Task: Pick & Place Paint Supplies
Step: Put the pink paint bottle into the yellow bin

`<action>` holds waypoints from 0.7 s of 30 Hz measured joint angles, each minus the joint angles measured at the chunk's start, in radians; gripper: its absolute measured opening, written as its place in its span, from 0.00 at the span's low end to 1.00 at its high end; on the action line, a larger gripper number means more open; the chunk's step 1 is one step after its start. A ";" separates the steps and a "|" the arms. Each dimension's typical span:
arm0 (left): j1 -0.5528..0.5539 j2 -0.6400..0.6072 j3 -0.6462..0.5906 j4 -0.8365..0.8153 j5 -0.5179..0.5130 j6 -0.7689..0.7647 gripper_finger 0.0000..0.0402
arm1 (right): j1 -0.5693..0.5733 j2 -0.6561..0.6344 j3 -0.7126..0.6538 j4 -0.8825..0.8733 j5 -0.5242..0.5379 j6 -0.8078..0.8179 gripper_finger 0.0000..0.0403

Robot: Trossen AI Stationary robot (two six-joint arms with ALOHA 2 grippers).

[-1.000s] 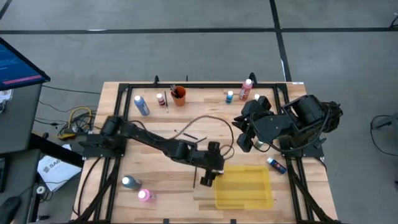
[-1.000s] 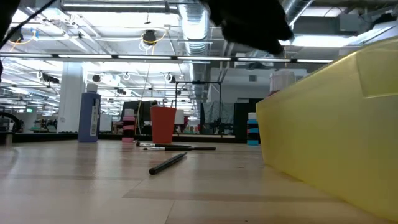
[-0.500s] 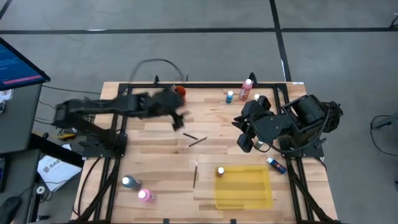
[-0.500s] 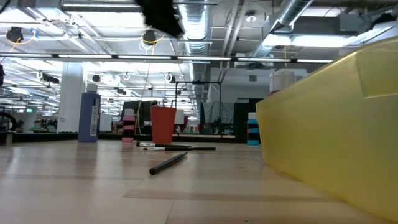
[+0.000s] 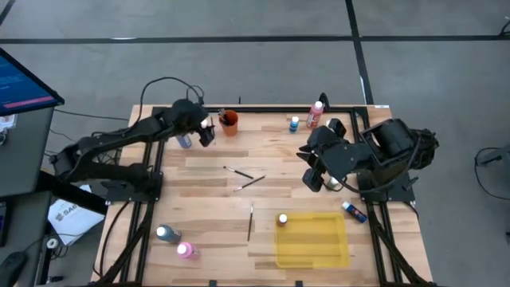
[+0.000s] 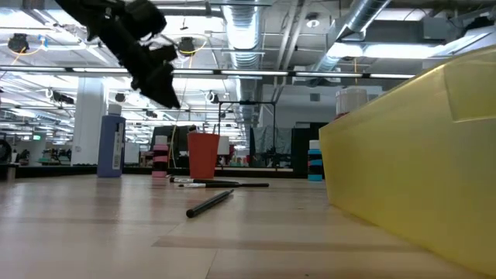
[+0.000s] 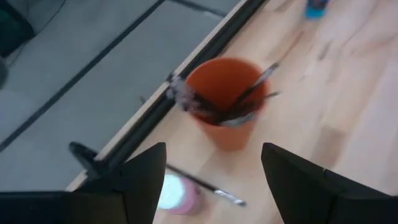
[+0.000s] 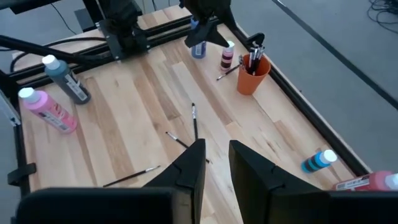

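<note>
My left gripper (image 5: 205,131) (image 7: 212,154) hangs open over the table's far-left part, above a small dark-red bottle (image 5: 205,127) (image 7: 174,193) and beside the orange cup (image 5: 229,123) (image 7: 227,102), which holds brushes. A blue bottle (image 5: 182,139) stands under its arm. Three thin brushes (image 5: 237,172) (image 5: 249,182) (image 5: 250,222) lie on the table's middle. A white-capped bottle (image 5: 282,218) stands in the yellow tray's far-left corner. My right gripper (image 5: 315,177) (image 8: 217,155) waits at the table's right side, a narrow gap between its fingers.
The yellow tray (image 5: 319,249) lies near the near edge. A grey-blue bottle (image 5: 165,233) and a pink one (image 5: 185,250) stand at the near-left. A small blue bottle (image 5: 294,122) and a red one (image 5: 316,114) stand at the far edge. Another blue bottle (image 5: 354,210) lies beside the right frame.
My left gripper has risen from the tray's far-left corner and swung across the table to the far-left, ending above the dark-red bottle beside the orange cup. The white-capped bottle in the tray, covered by the arm before, now shows.
</note>
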 joint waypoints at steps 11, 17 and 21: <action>0.093 0.177 0.001 0.043 0.006 0.040 0.64 | -0.034 0.000 0.000 0.000 0.000 -0.043 0.17; 0.097 0.237 0.002 0.052 0.006 0.037 0.64 | -0.034 -0.003 0.000 0.000 -0.001 -0.047 0.17; 0.096 0.243 0.002 0.060 0.006 0.037 0.64 | -0.034 -0.003 0.000 0.000 -0.001 -0.068 0.17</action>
